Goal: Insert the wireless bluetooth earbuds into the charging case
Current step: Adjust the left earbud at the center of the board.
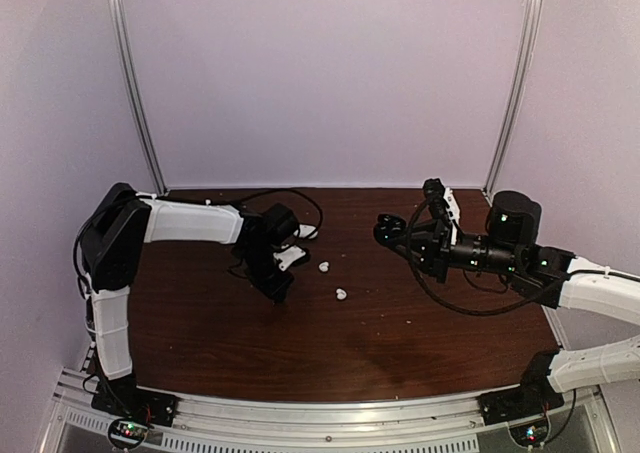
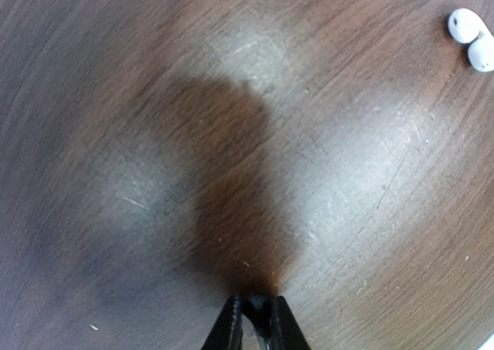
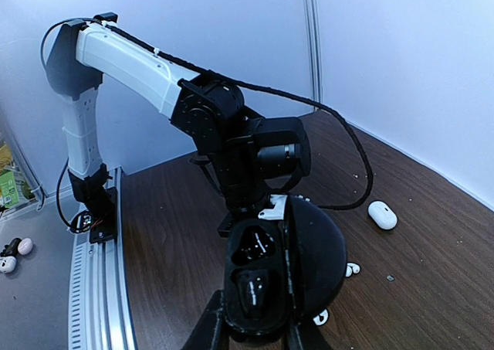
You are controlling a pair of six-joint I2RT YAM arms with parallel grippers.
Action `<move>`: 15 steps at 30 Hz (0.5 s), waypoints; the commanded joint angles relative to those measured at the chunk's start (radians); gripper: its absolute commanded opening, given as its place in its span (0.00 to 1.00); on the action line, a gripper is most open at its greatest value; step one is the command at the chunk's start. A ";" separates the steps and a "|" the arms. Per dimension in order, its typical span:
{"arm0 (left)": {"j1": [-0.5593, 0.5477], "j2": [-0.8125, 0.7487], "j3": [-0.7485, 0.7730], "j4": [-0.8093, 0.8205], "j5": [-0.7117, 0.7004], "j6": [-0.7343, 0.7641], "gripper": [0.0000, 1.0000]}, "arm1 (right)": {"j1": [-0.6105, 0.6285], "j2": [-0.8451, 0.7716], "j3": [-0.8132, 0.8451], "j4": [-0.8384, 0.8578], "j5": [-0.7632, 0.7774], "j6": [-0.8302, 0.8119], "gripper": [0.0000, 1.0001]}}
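Top external view first. Shows two white earbuds (image 1: pixel 323 267) loose on the dark wooden table (image 1: pixel 400 353) near centre, slightly apart, one at 11 o'clock of the other. Finds the left gripper (image 1: pixel 281 289) pointed down just at 9 o'clock of them, touching neither. From the left wrist: fingertips pinched nearly together, nothing white between; cannot tell whether anything dark sits in the gap. Puts one bud far out at 1 o'clock of that view, well clear of the tips. Over at 3 o'clock, has the right gripper (image 1: pixel 388 231) clamped on the open black charging case (image 3: pixel 270 280), seemingly held off the table, wells facing up, contents too dark to make out. Also a white oval case (image 3: pixel 382 215) lying alone toward 2 o'clock in the right wrist view.

Risks, by judgement: could squirt a glossy bud sideways by pinching off-centre; could nudge it away by coming down off-line; could leave it perched on the rim, or drop it, by meeting a mid-air case with the bud turned wrong.
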 commanded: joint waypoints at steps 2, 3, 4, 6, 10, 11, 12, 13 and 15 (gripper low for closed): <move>0.003 0.025 0.019 -0.023 -0.029 0.005 0.08 | -0.003 -0.008 0.003 0.019 0.007 -0.007 0.12; 0.003 0.025 0.018 -0.023 -0.032 0.005 0.07 | -0.003 -0.007 0.004 0.018 0.007 -0.007 0.12; 0.003 0.023 0.016 -0.024 -0.033 0.005 0.06 | -0.004 -0.007 0.004 0.018 0.006 -0.007 0.12; 0.003 0.018 0.014 -0.021 -0.035 0.003 0.05 | -0.004 -0.006 0.004 0.019 0.005 -0.006 0.12; 0.003 0.000 0.005 -0.007 -0.025 -0.001 0.04 | -0.003 -0.003 0.006 0.019 0.004 -0.006 0.12; 0.003 -0.001 0.003 -0.006 -0.022 -0.001 0.04 | -0.003 -0.004 0.006 0.019 0.004 -0.007 0.12; 0.003 -0.002 0.001 -0.006 -0.021 -0.001 0.05 | -0.004 -0.004 0.006 0.019 0.005 -0.006 0.12; 0.003 -0.004 0.000 -0.006 -0.021 -0.001 0.10 | -0.004 -0.003 0.006 0.018 0.004 -0.005 0.12; 0.003 -0.017 -0.004 -0.004 -0.027 -0.004 0.22 | -0.003 -0.003 0.007 0.017 0.002 -0.005 0.12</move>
